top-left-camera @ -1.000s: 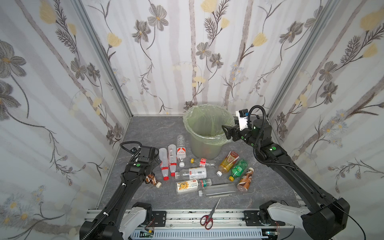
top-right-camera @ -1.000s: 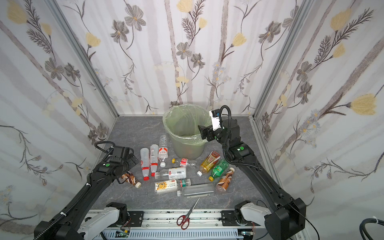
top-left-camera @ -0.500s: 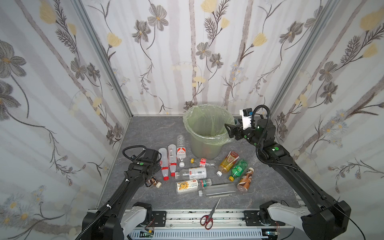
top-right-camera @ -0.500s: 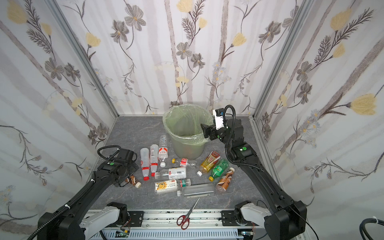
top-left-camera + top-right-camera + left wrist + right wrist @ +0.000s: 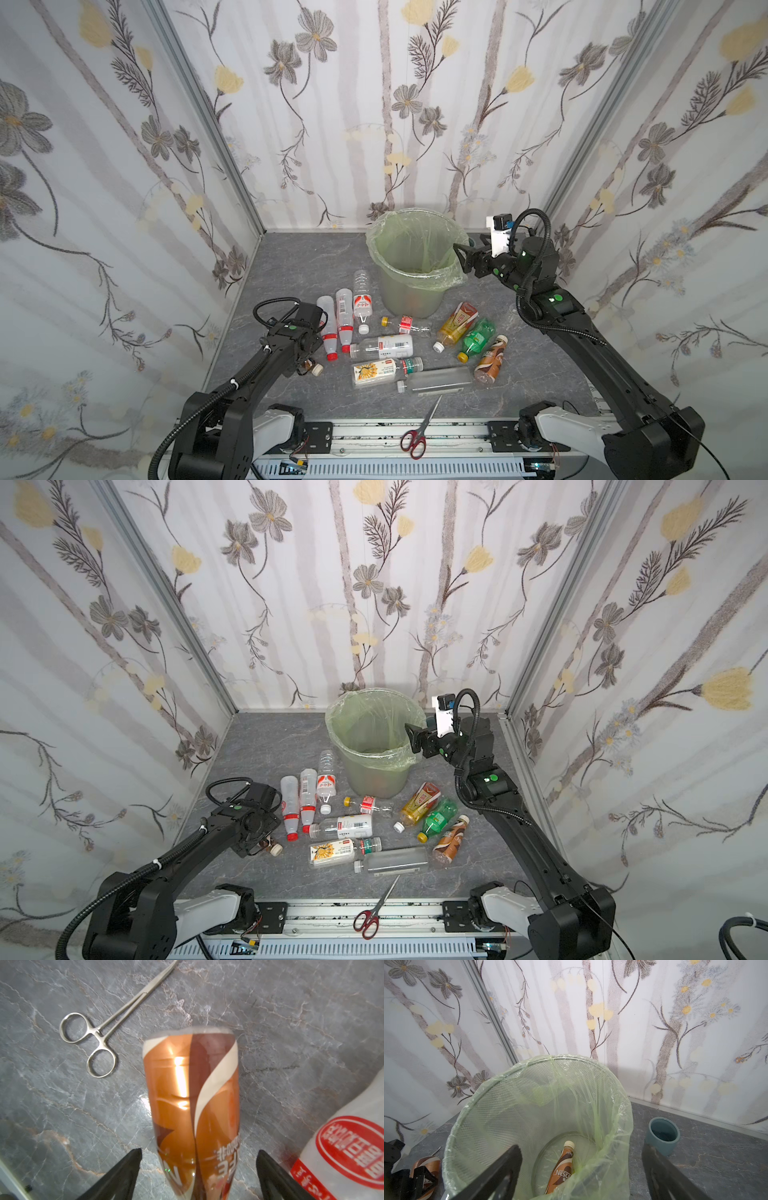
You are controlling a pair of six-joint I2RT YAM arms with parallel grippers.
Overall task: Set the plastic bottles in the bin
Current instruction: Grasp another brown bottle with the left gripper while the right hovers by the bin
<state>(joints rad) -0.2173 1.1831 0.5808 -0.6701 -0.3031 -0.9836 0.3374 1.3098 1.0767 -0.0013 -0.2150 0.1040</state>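
A brown-labelled bottle [image 5: 193,1105] lies on the table between the fingers of my left gripper [image 5: 198,1151], which is open with a gap on each side. In a top view only the bottle's white-capped end [image 5: 314,368] shows under that wrist. Several more plastic bottles lie spread in front of the bin [image 5: 409,295]: clear red-capped ones [image 5: 328,328], an amber one [image 5: 455,326], a green one [image 5: 478,338] and a second brown one [image 5: 490,359]. My right gripper [image 5: 581,1147] hangs open at the bin's right rim. One brown bottle [image 5: 562,1169] lies on the bin's bottom.
Steel forceps [image 5: 99,1036] lie on the table just beyond the left gripper's bottle. Red-handled scissors [image 5: 415,436] rest on the front rail. A blue-grey cup [image 5: 662,1138] stands behind the bin on the right. A small clear yellow-capped bottle [image 5: 385,321] lies among the bottles.
My left arm has come down and forward over the brown bottle at the left. My right gripper has drifted slightly right along the bin's rim.
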